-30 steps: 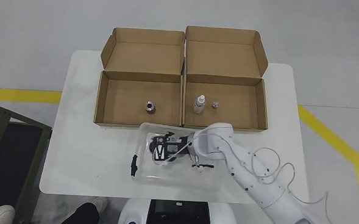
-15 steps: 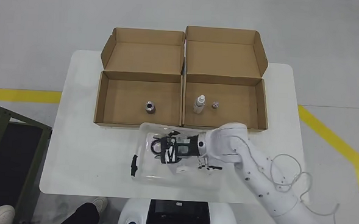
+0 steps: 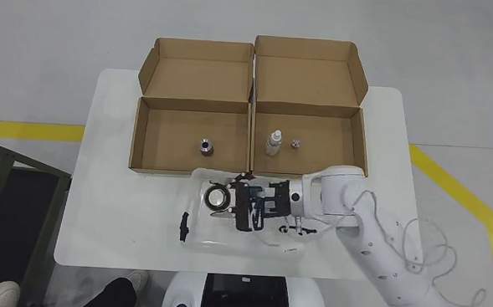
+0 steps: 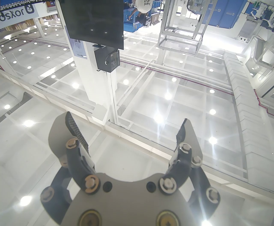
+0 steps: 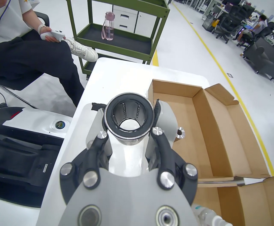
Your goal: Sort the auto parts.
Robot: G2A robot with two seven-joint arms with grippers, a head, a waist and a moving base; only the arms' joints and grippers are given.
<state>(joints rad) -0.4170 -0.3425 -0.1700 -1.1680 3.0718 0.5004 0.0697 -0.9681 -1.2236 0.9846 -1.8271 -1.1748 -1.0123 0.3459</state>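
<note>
Two open cardboard boxes sit side by side at the far edge of the bench (image 3: pixel 110 188), seemingly one for each kind of part. The left-hand box (image 3: pixel 167 141) holds a small metal sleeve (image 3: pixel 206 145), and the right-hand box (image 3: pixel 326 158) holds a little white bottle (image 3: pixel 273 141) with a small nut-like piece (image 3: pixel 296 143) beside it. Nearer the robot lies a clear plastic tray (image 3: pixel 225 236), apparently the supply of unsorted parts, with a black piece (image 3: pixel 183 226) at its outer edge. The right end effector (image 5: pixel 129 119) is closed around a cylindrical bearing (image 3: pixel 220 196), its fingers clamping the outer wall so the hollow bore stays unobstructed. The bearing hangs over the tray's far corner, just short of the left-hand box's near wall. As a metal cylinder like the sleeve, it probably belongs in that box. The left end effector (image 4: pixel 127 126) is spread wide and holds nothing, pointing up at the ceiling, likely parked clear of the work.
</note>
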